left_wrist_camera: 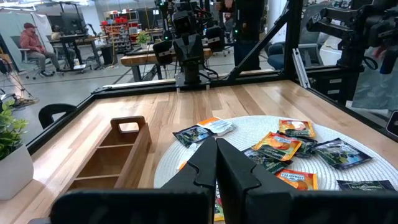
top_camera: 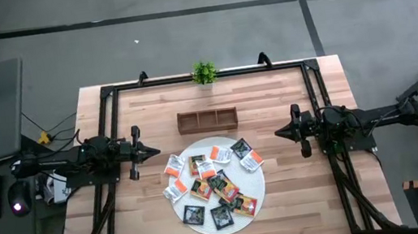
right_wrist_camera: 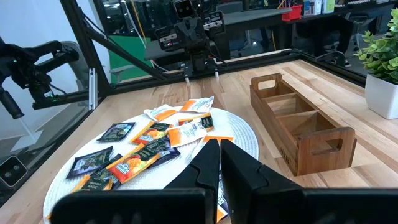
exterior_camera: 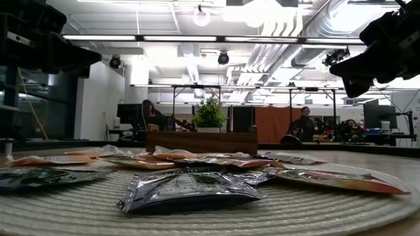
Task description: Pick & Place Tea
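— Nearest the lens: a dark sachet on the round mat. My left gripper hangs closed, empty, beside the tea.

— Right gripper?

— Same. Wooden tray sits empty. Overlapping sachets risk a double pick.

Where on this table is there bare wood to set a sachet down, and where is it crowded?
Bare wood lies between the wooden tray and each side frame, under both raised arms, and in the near corners beside the round mat. The tray's three compartments look empty. The mat is crowded: tea sachets overlap across most of it.
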Available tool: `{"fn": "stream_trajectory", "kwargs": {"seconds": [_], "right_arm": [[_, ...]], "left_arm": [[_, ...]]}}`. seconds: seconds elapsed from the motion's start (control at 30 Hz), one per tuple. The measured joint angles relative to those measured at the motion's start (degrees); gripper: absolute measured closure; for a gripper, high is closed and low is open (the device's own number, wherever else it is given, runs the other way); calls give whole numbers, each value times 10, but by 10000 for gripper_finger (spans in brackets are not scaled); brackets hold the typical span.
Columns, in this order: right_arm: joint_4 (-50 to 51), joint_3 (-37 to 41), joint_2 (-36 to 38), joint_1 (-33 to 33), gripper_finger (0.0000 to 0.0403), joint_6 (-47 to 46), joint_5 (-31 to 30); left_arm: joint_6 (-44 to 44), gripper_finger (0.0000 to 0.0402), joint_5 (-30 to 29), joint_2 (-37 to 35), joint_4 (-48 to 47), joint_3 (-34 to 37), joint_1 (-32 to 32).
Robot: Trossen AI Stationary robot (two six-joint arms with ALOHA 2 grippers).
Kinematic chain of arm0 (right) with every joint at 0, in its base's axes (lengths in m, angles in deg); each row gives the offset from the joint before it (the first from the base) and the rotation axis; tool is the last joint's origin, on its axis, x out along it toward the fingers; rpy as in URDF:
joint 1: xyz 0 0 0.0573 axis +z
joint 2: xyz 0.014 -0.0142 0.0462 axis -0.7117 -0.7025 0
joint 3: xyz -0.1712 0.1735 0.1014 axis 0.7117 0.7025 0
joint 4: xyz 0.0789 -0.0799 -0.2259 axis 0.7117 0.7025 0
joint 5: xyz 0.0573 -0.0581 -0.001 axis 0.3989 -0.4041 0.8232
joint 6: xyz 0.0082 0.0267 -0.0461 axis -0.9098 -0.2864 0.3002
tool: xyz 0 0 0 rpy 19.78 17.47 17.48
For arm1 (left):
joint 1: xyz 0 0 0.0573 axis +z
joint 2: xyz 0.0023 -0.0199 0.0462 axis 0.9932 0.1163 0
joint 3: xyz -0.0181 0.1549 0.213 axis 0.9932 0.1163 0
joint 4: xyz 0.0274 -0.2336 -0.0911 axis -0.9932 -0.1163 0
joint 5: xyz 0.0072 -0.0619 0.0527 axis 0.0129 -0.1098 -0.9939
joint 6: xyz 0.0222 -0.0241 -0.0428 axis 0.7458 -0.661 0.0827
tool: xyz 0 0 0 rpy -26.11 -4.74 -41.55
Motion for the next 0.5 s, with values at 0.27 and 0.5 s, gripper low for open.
{"fn": "stream_trajectory", "kwargs": {"seconds": [0.27, 0.5], "right_arm": [[0, 0, 0, 0, 391, 0, -13], [-1, 0, 0, 0, 391, 0, -14]], "left_arm": [[0, 401, 0, 0, 0, 0, 0], [0, 401, 0, 0, 0, 0, 0]]}}
